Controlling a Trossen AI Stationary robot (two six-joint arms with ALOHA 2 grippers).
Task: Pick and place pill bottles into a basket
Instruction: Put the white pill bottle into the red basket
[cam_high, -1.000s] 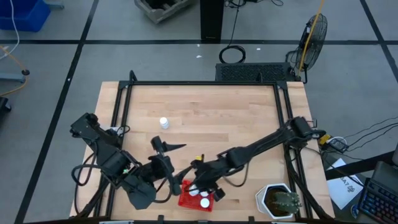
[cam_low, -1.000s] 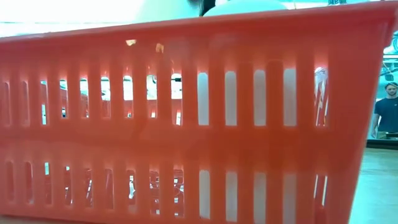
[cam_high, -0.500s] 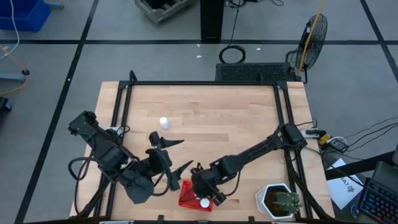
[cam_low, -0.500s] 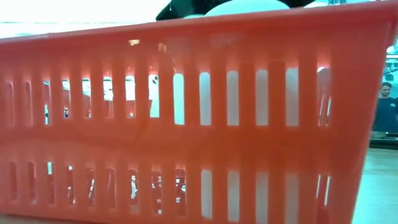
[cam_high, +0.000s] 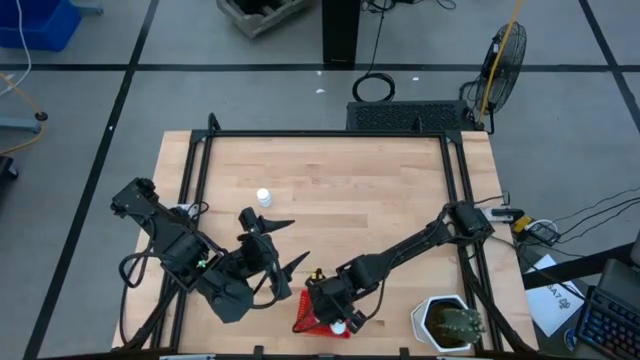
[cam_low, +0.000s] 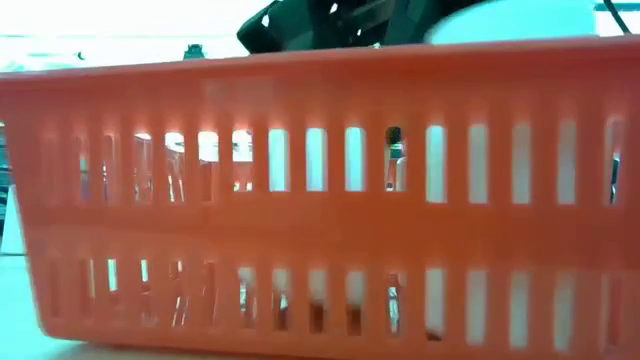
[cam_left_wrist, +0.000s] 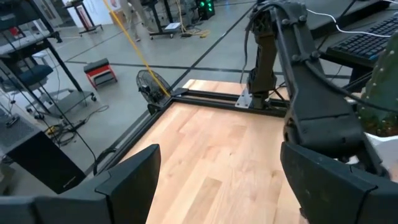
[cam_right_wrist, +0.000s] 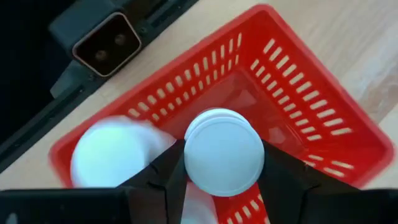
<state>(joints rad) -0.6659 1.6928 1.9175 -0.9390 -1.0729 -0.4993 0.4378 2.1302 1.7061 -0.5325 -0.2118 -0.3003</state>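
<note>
The red mesh basket (cam_high: 306, 322) sits near the table's front edge and fills the low view (cam_low: 320, 210). My right gripper (cam_high: 325, 303) hangs over it, pointing down, shut on a white pill bottle (cam_right_wrist: 224, 152). A second bottle (cam_right_wrist: 106, 163) lies blurred inside the basket (cam_right_wrist: 298, 87); a white cap (cam_high: 340, 325) shows there from above. Another bottle (cam_high: 263, 197) stands on the wood at left centre. My left gripper (cam_high: 286, 244) is open and empty, left of the basket, and also shows in its wrist view (cam_left_wrist: 217, 186). My right gripper pinches the bottle's body just below its cap (cam_right_wrist: 186, 163) between its two fingers (cam_right_wrist: 163, 174). The fingers come from above, pointing down. The bottle stands upright, cap toward the wrist, inside the basket's opening; whether its base touches the floor is hidden.
A white pot with a green plant (cam_high: 448, 322) stands at the front right corner. A black frame (cam_high: 330, 134) runs round the table's edges. My right arm (cam_left_wrist: 292, 81) stretches across the table's right half. Bare wood (cam_high: 360, 190) lies at centre and far side.
My right gripper has gone toward the table's near edge, down over the basket, covering the caps that showed inside. The basket has shifted a little on the table: the low view now shows its left corner.
</note>
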